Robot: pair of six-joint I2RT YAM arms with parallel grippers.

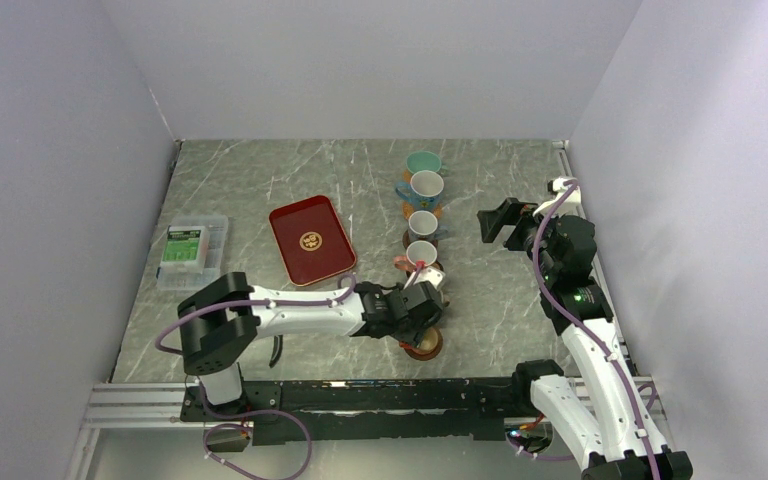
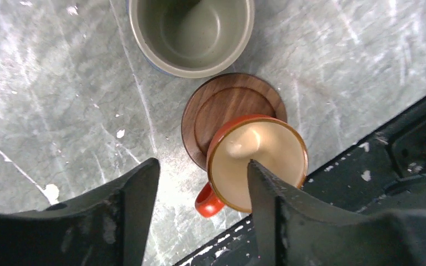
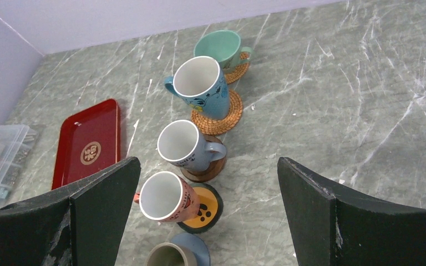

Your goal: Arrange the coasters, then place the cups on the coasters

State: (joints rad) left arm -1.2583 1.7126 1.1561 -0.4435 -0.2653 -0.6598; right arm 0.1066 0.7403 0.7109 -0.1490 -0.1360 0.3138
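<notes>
Evidently final placement: left hand stands parted, one finger inside the orange-brown cup beneath it, which sits about centred on the dark brown coaster; next, lift straight out.

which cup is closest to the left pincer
The orange cup with the cream inside, on the dark wooden coaster; the olive cup next along is farther off.

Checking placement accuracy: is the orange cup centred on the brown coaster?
Yes, the orange cup stands about centred, within the edge of the brown coaster.
</notes>
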